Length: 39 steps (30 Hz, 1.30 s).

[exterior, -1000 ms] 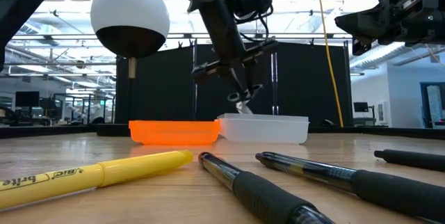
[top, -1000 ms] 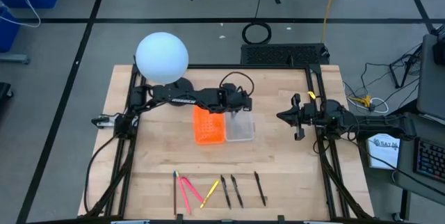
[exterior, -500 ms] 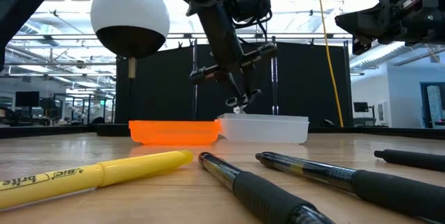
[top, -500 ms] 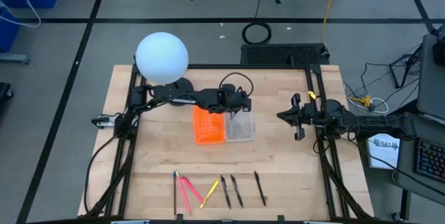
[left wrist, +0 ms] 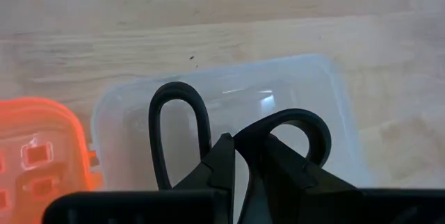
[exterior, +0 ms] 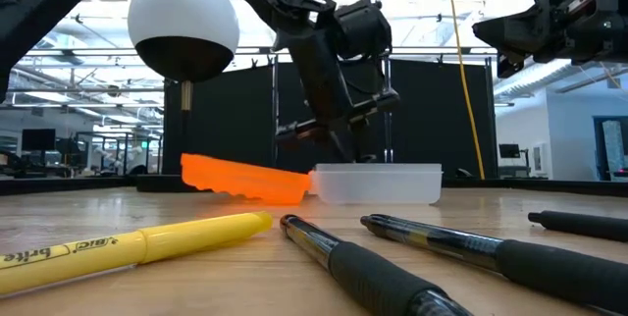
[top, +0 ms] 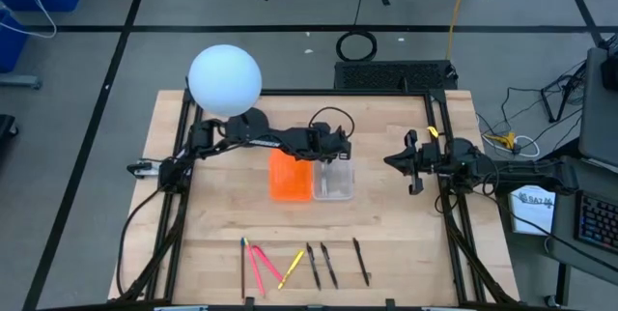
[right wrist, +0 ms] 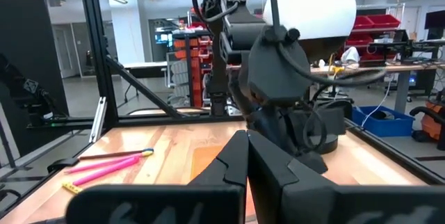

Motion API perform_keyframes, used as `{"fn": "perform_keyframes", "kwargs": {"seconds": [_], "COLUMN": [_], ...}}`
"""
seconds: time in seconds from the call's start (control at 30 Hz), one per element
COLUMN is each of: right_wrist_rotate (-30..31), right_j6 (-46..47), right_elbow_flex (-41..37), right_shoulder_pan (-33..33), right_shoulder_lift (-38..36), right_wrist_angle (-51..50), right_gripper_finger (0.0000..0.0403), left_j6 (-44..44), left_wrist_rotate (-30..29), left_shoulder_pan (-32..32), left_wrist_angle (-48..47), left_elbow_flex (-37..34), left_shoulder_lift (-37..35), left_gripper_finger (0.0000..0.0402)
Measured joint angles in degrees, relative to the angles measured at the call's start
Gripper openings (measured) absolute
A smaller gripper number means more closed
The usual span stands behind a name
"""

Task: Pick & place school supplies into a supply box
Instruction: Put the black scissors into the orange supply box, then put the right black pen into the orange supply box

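**Scissors held over the clear box**

Right at the fingertips, I saw the left gripper [left wrist: 240, 156] pinched together on the scissors [left wrist: 182, 130], its two dark fingers [left wrist: 217, 165] meeting at the neck between the black handle loops. Both loops hung over the floor of the supply box [left wrist: 323, 92]; whether they touched it I could not tell.

From overhead, the left gripper [top: 333, 149] sat at the 12 o'clock end of the supply box [top: 332, 182], with the arm running back toward 9 o'clock. Touching the box on its 9 o'clock side lay the orange tray [top: 289, 178]. From table height that tray [exterior: 245, 177] looked tilted, its far end raised, beside the level box [exterior: 378, 183].

Out toward 3 o'clock, the right gripper [top: 412, 164] hung apart from the box, its fingers [right wrist: 233, 161] closed together and holding nothing.

Along the 6 o'clock edge of the table [top: 406, 234] lay the loose supplies in a row: two pink pens [top: 257, 265], a yellow pen [top: 290, 267] and four dark pens [top: 330, 264].
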Motion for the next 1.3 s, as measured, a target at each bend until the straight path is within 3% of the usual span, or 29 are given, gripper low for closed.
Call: {"fn": "perform_keyframes", "kwargs": {"seconds": [0.23,0.47,0.53,0.67,0.73,0.83,0.93,1.1,1.17,1.3], "right_wrist_rotate": [-0.01,0.00,-0.02,-0.02,-0.04,-0.04,-0.02,-0.02,-0.02,0.02], "right_j6": [0.01,0.01,0.02,0.02,0.13,0.03,-0.73,-3.01,-2.29,-1.31], "right_elbow_flex": [0.02,0.02,0.02,0.02,0.02,0.02,0.02,0.02,0.02,0.02], "right_shoulder_pan": [0.01,0.01,0.01,0.00,0.00,0.00,0.00,0.00,0.00,0.00], "right_shoulder_lift": [0.20,0.20,0.20,0.22,0.24,0.25,0.26,0.26,0.24,0.24], "right_wrist_angle": [-0.02,-0.07,-0.08,-0.21,-0.48,-1.12,-3.16,-5.48,-5.27,-4.83], "right_gripper_finger": [0.0000,0.0000,0.0000,0.0000,0.0000,0.0000,0.0000,0.0000,0.0000,0.0000], "left_j6": [-0.56,3.73,7.42,16.18,17.20,17.52,16.93,15.41,16.96,23.17], "left_wrist_rotate": [0.61,3.77,6.43,17.90,18.64,11.56,-1.50,-19.96,-23.68,-22.65], "left_shoulder_pan": [0.00,-0.22,-0.26,-0.88,-2.71,-6.61,-11.51,-21.07,-24.70,-30.17], "left_wrist_angle": [0.55,0.72,0.32,-4.77,-9.99,-18.30,-27.89,-42.27,-45.60,-44.42], "left_elbow_flex": [0.00,-0.04,0.05,0.48,0.48,0.48,0.53,0.36,-1.08,-8.84], "left_shoulder_lift": [0.00,-1.39,-3.93,-12.39,-17.51,-26.45,-35.90,-45.87,-48.22,-53.08], "left_gripper_finger": [0.0145,0.0174,0.0175,0.0176,0.0176,0.0175,0.0154,0.0050,0.0014,0.0009]}}
